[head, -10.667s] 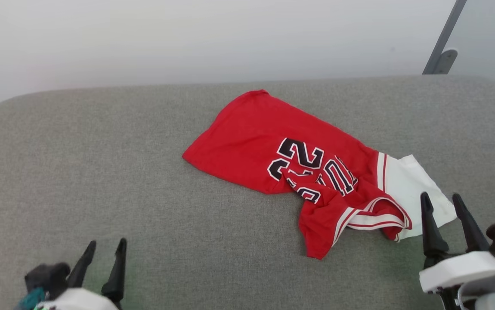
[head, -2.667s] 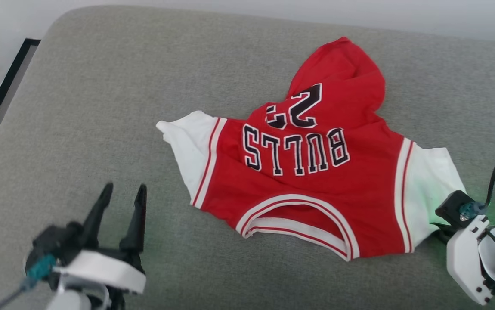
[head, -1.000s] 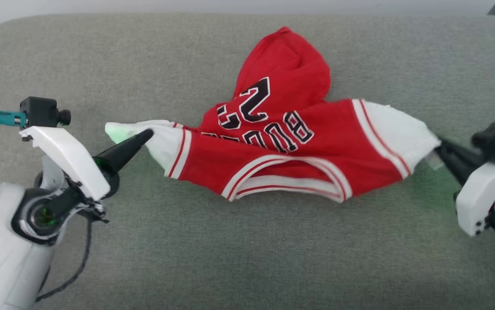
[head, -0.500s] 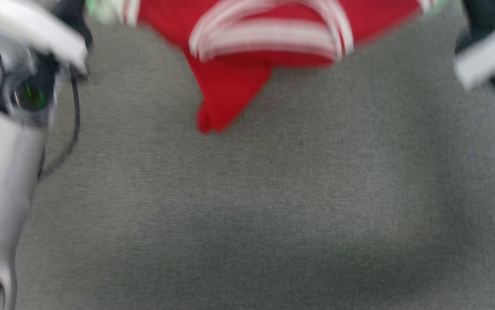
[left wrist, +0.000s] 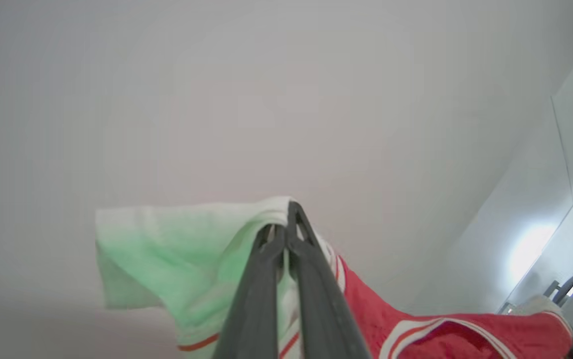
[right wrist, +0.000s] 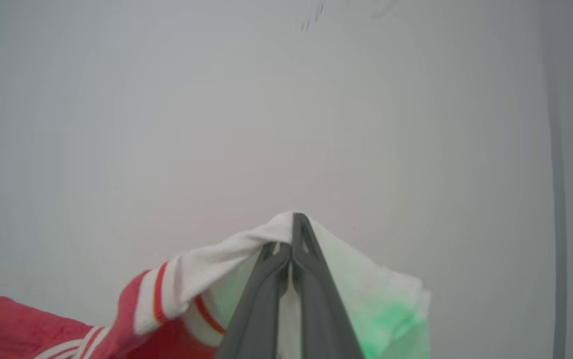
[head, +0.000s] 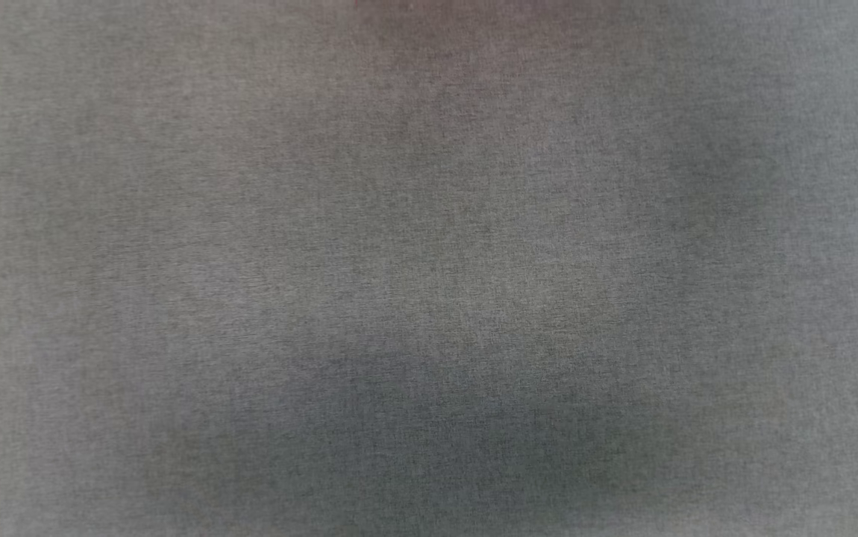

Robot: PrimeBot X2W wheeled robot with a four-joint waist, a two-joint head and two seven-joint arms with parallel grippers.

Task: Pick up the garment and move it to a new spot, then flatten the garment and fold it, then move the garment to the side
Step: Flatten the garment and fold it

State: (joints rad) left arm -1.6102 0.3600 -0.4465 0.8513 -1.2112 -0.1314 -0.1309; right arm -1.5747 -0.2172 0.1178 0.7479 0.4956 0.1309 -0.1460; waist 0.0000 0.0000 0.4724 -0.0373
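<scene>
The garment (left wrist: 376,314) hangs in the air, stretched between my two grippers in front of a pale wall. In the left wrist view my left gripper (left wrist: 285,227) is shut on one white sleeve (left wrist: 167,249), which is tinted green by a light. The red body and striped trim trail off to the lower right. In the right wrist view my right gripper (right wrist: 292,238) is shut on the other white sleeve (right wrist: 216,269), with the red body (right wrist: 27,319) trailing to the lower left. The letters and numbers are hidden.
The head view looks down on the grey fabric cushion (head: 429,268), with soft shadows across its middle and lower part. A plain pale wall (left wrist: 266,99) stands behind the garment in both wrist views.
The head camera has swung, and the garment and both arms have left its top edge. Earlier the garment lay on the cushion, gripped by both sleeves; it now hangs in the air.
</scene>
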